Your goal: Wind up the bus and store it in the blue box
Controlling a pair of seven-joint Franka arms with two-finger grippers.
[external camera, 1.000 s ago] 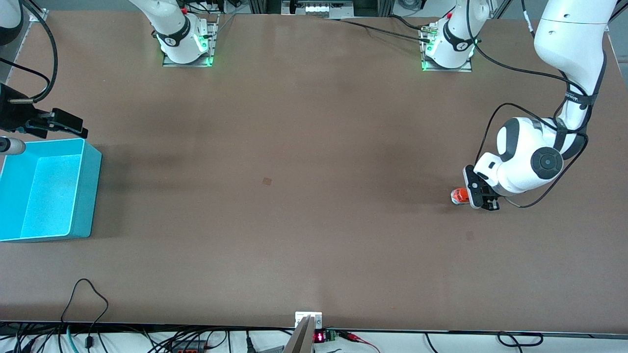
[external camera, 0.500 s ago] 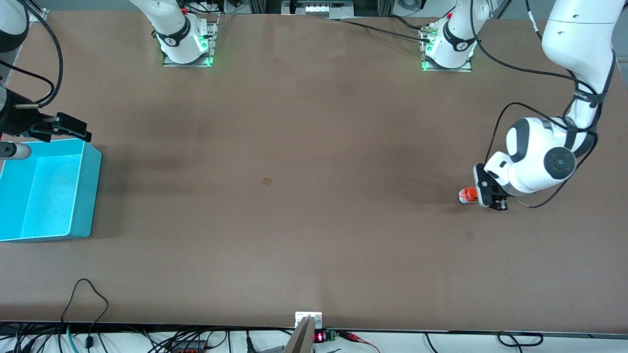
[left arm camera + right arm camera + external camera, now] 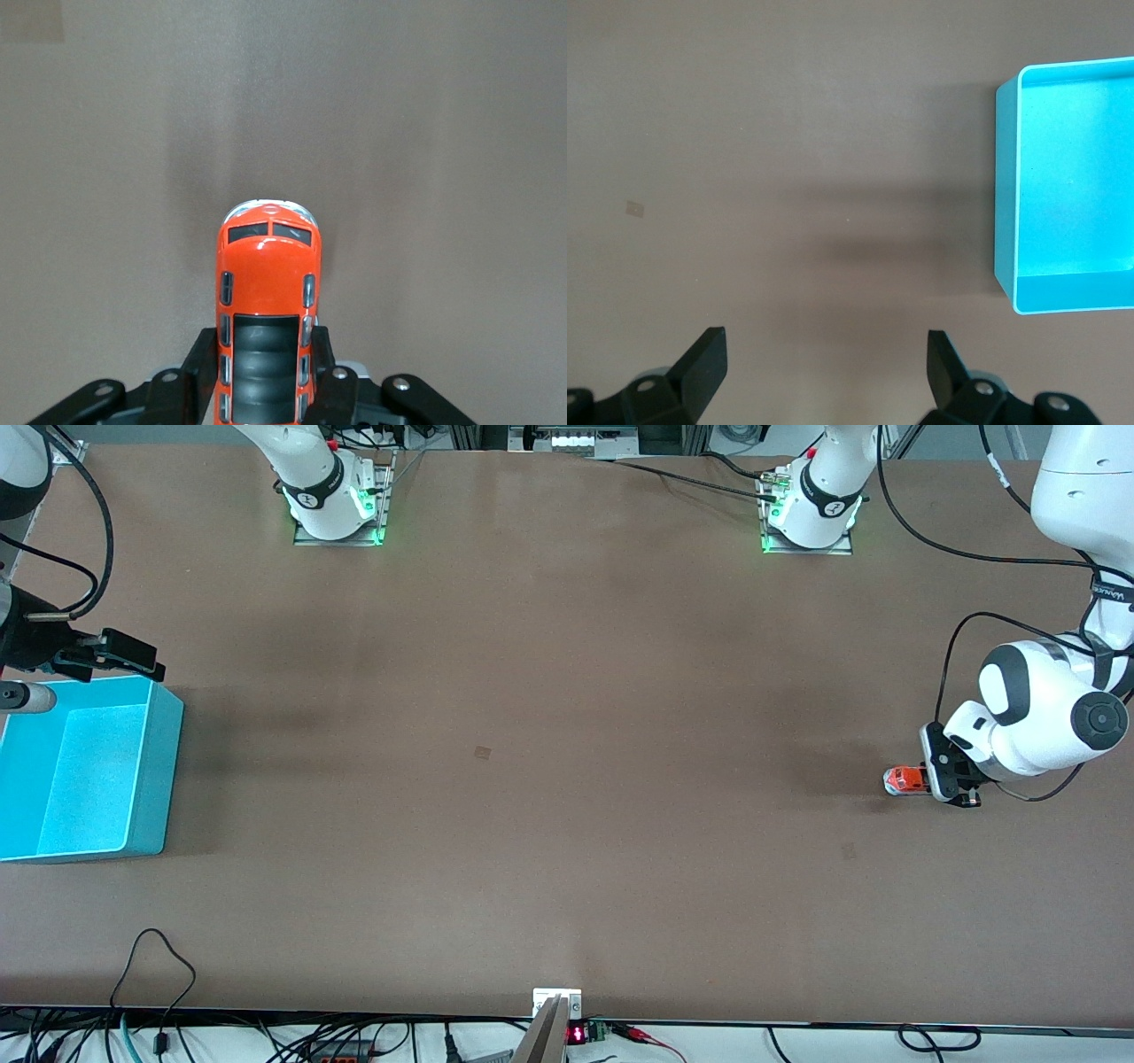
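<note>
The small orange bus (image 3: 905, 780) with a black roof panel rests on the table near the left arm's end. My left gripper (image 3: 926, 781) is shut on its rear half; in the left wrist view the bus (image 3: 267, 301) sits between the black fingers (image 3: 199, 367), its pale front pointing away from the gripper. The cyan-blue box (image 3: 155, 779) stands at the right arm's end of the table, and nothing lies in it. My right gripper (image 3: 124, 654) hangs open above the table beside the box's edge farthest from the front camera; the box (image 3: 1007, 221) shows in the right wrist view.
The brown table is bare between the bus and the box, apart from a small square mark (image 3: 482, 752) near the middle. Both arm bases (image 3: 337, 505) stand along the edge farthest from the front camera. Cables hang along the edge nearest the front camera.
My left gripper has dragged the bus along the table toward the left arm's end, away from the box. The right gripper moved slightly at first, then held still.
</note>
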